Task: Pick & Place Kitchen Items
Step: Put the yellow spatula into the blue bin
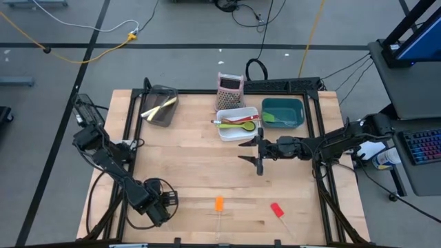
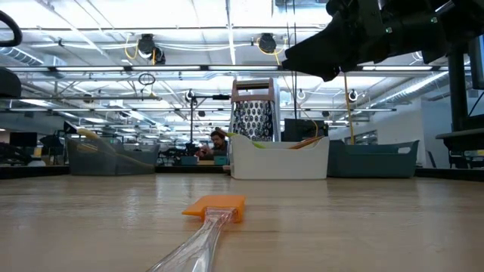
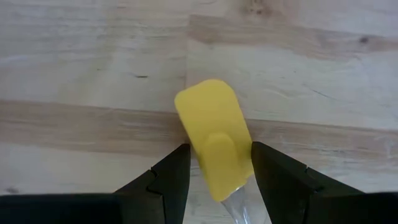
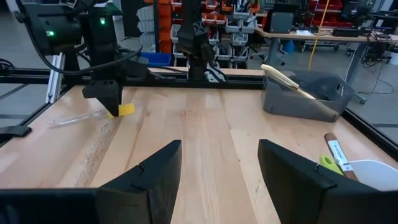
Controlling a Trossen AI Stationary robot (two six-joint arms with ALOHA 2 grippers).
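The yellow spatula's head (image 3: 213,135) lies between the fingers of my left gripper (image 3: 221,180), which stands low over the table near its near-left corner (image 1: 160,207). The right wrist view shows that gripper (image 4: 111,96) over the spatula, whose clear handle (image 4: 73,118) lies on the wood. My right gripper (image 1: 247,151) hovers open above the table's middle, just in front of the white bin (image 1: 238,125), and holds nothing. An orange spatula (image 1: 219,204) and a red spatula (image 1: 277,210) lie flat near the near edge. My left gripper comes from above, one finger on either side of the yellow head's narrow end (image 3: 231,182), where it meets the clear handle. One finger (image 3: 273,180) lies along the head's edge. A sliver of wood shows beside the other. I cannot tell whether it grips.
The white bin holds green, red and wooden utensils (image 1: 241,122). The teal bin (image 1: 295,114) holds a green spatula. The dark mesh bin (image 1: 162,107) holds pale-handled pieces. The grater (image 1: 229,85) stands behind the white bin. A person (image 2: 219,143) sits far beyond the table.
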